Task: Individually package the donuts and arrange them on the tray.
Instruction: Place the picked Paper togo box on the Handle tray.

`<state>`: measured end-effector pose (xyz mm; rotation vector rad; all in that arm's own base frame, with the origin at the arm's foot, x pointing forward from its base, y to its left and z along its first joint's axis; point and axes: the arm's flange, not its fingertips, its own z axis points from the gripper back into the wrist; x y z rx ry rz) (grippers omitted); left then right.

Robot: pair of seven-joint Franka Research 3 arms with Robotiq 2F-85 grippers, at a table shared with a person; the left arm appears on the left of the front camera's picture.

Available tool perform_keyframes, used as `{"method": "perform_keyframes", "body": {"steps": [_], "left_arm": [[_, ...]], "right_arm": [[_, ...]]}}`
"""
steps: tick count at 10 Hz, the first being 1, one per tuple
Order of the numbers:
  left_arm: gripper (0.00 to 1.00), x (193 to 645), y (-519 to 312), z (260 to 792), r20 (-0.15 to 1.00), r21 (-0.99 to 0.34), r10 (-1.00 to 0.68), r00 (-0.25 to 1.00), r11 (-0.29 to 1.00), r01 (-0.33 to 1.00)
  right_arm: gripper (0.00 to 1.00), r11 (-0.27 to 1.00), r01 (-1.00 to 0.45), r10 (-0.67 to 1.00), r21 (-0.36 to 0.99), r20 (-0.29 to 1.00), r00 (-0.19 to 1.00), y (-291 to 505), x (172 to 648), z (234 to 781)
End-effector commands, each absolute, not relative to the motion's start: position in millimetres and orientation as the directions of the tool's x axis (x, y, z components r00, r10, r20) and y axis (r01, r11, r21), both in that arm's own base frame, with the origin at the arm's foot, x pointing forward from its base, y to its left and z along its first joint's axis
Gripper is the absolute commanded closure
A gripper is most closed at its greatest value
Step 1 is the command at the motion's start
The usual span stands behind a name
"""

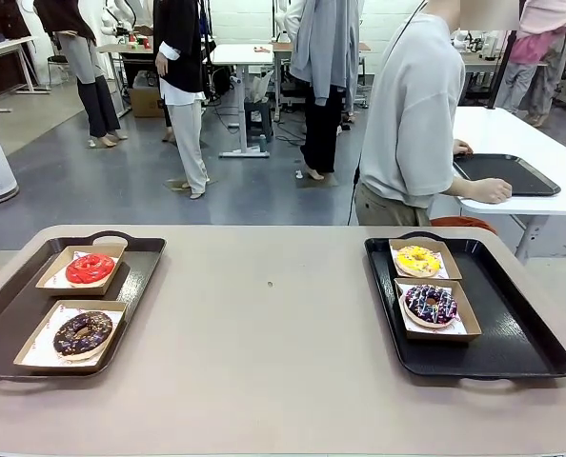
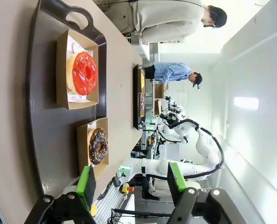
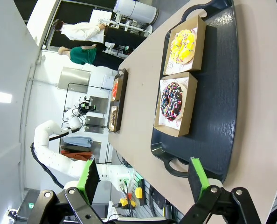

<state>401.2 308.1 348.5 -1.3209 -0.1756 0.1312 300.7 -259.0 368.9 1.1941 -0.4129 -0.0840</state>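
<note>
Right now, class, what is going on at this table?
Nothing is being handled. Both grippers, left and right, hang open and empty. Four donuts sit boxed on two trays: red and chocolate on the left tray, yellow and sprinkled purple on the right tray. The person faces away.

We take this for a robotics lab or open workshop hall. Beyond the far edge of our beige worktop (image 1: 283, 333) lies a grey floor (image 1: 92, 181) with white height-adjustable tables (image 1: 240, 57) carrying equipment and trailing cables, and several people stand among them. A white robot arm (image 2: 194, 144) on a neighbouring stand and bright white walls complete the setting.
</note>
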Motion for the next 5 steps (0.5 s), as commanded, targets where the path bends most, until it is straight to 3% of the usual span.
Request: {"method": "perform_keyframes", "body": {"steps": [1,5], "left_arm": [[0.19,401.0,308.2,349.0,0.054,-0.969,0.197,0.979,0.246,0.004],[0.19,401.0,308.2,349.0,0.054,-0.969,0.197,0.979,0.246,0.004]], "right_arm": [[0.00,0.377,-0.134,-0.287,0.916,0.253,0.924,-258.8,300.9,370.8],[0.00,0.377,-0.134,-0.287,0.916,0.253,0.924,-258.8,300.9,370.8]]}}
